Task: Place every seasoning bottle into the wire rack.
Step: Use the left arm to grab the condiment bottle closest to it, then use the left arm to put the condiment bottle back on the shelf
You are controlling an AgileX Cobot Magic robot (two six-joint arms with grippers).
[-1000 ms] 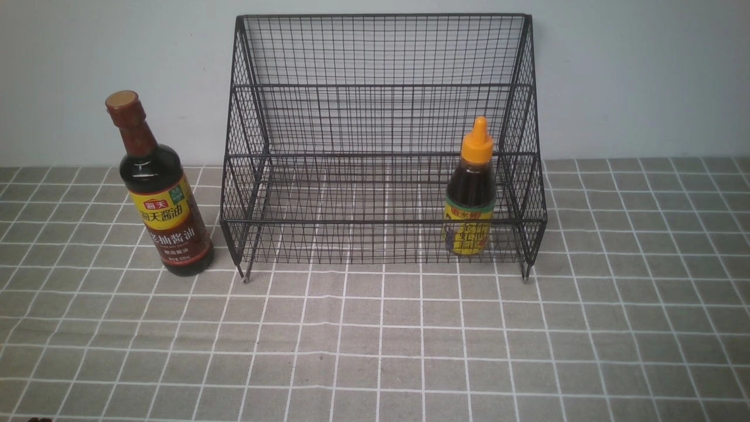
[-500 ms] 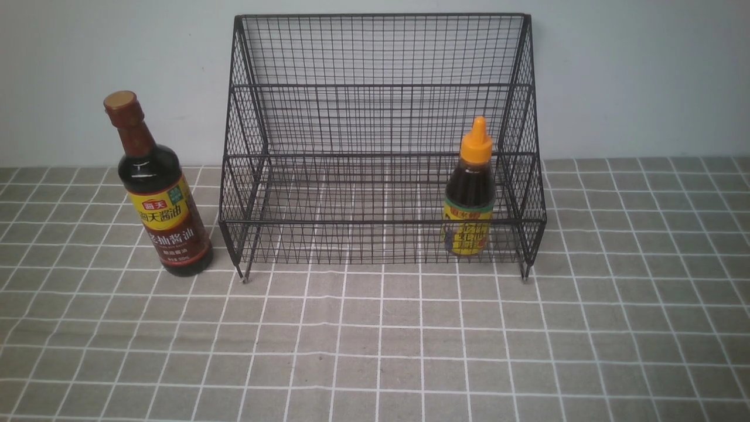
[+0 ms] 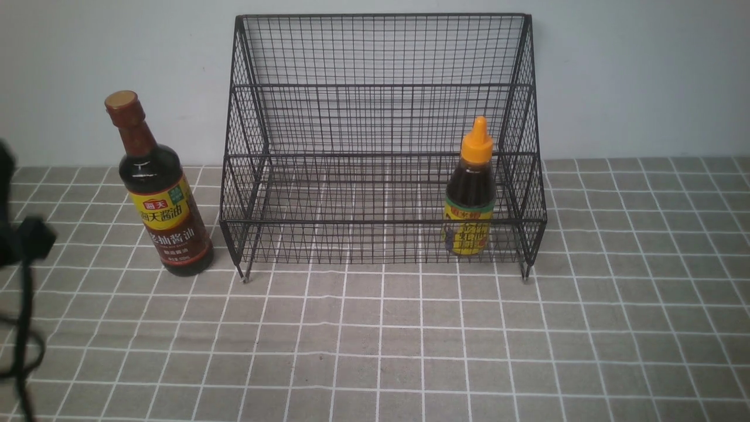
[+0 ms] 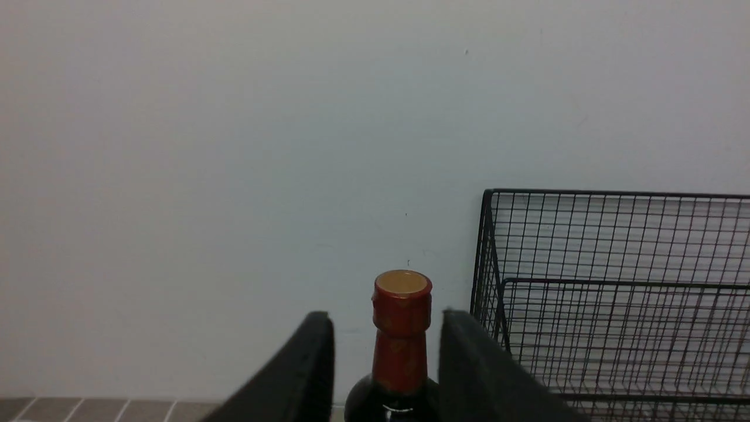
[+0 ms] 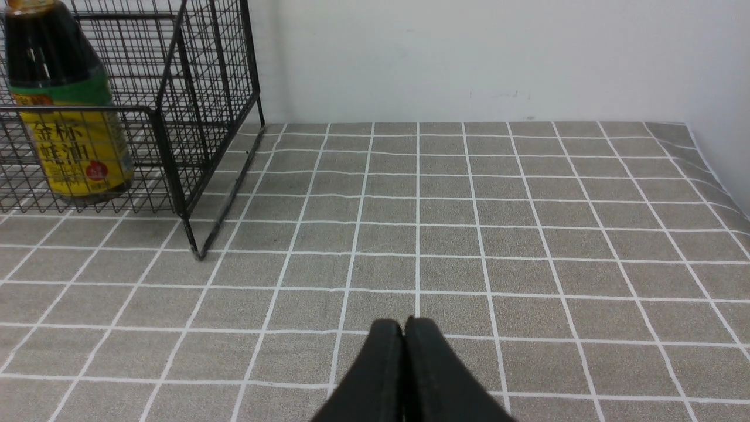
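Since half a second ago my left arm has entered the front view at 9 o'clock on the frame edge, a dark blurred block with a cable looping below it. Both bottles and the rack sit as before.

Tall bottle: stands on the checked tablecloth, outside the wire rack, just beside the rack's left side at its 9 o'clock. Base down, long axis near vertical, brown cap up and leaning slightly toward 11 o'clock in the front view. Yellow-and-red label faces me.

Short bottle: inside the rack, on the lowest tier, at the right end by the side mesh, about 4 o'clock from the rack's centre. Upright, long axis vertical, orange nozzle pointing to 12 o'clock. The front rail crosses its yellow label.

Left gripper: partly open and still opening. In the left wrist view the tall bottle's cap and neck show in the gap between my two black fingers, clear space on either side, no contact.

Right gripper: fingertips pressed together, holding nothing, low over bare cloth. The rack's right front foot and the short bottle lie well apart from it.

Rack's tall mesh back stands against the pale wall at 12 o'clock.
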